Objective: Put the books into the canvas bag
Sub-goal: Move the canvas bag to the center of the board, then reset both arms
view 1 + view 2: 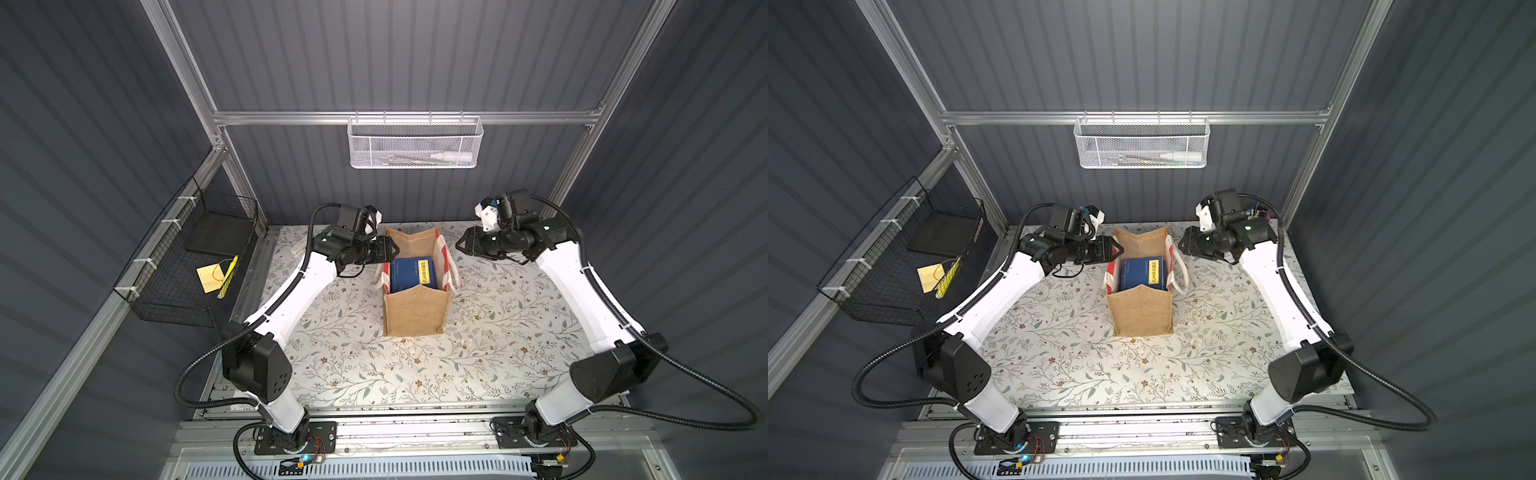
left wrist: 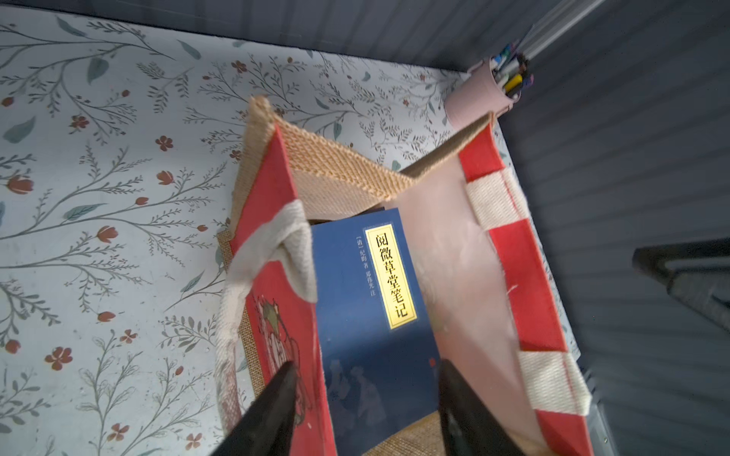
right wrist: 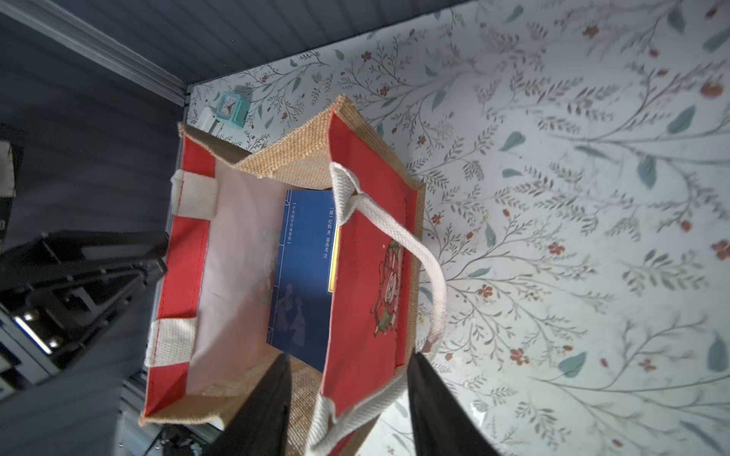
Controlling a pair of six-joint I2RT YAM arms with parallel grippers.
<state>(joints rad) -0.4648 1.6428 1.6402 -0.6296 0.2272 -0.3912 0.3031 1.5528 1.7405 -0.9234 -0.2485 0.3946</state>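
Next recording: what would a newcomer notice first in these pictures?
The tan bag with red-and-white striped sides stands open in the middle of the flowered table, with a navy book bearing a yellow label lying inside. The left pincer and right pincer, both open, flank it, one at each striped side.

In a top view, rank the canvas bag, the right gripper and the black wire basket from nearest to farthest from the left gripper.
From the left gripper:
1. canvas bag, right beside its tips.
2. right gripper, across the bag on its far side.
3. black wire basket, off on the left wall.
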